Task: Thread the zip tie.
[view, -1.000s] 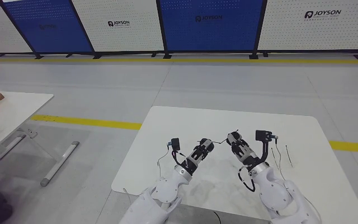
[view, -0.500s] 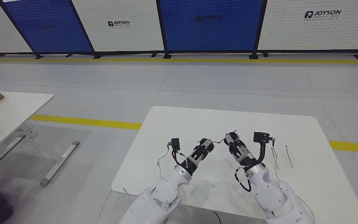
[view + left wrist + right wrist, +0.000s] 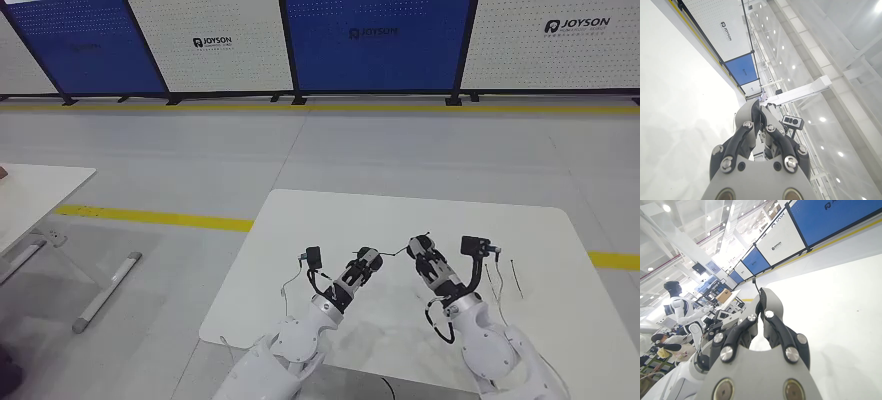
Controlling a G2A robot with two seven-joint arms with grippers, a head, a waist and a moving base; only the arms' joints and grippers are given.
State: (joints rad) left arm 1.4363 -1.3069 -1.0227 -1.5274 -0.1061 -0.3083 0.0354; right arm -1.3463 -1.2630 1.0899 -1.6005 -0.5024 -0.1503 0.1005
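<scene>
Above the white table [image 3: 330, 220], the right gripper [image 3: 761, 294] is clamped on the black zip tie [image 3: 755, 285], whose head pokes past its fingertips. The left gripper [image 3: 760, 106], just beside it, pinches the strap's other end. Two spare zip ties [image 3: 518, 278] lie near the right arm.

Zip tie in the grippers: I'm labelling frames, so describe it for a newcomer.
Over the white table, the left gripper and right gripper nearly meet. The zip tie is the thin black strap between them; loose ties lie flat nearby.
</scene>
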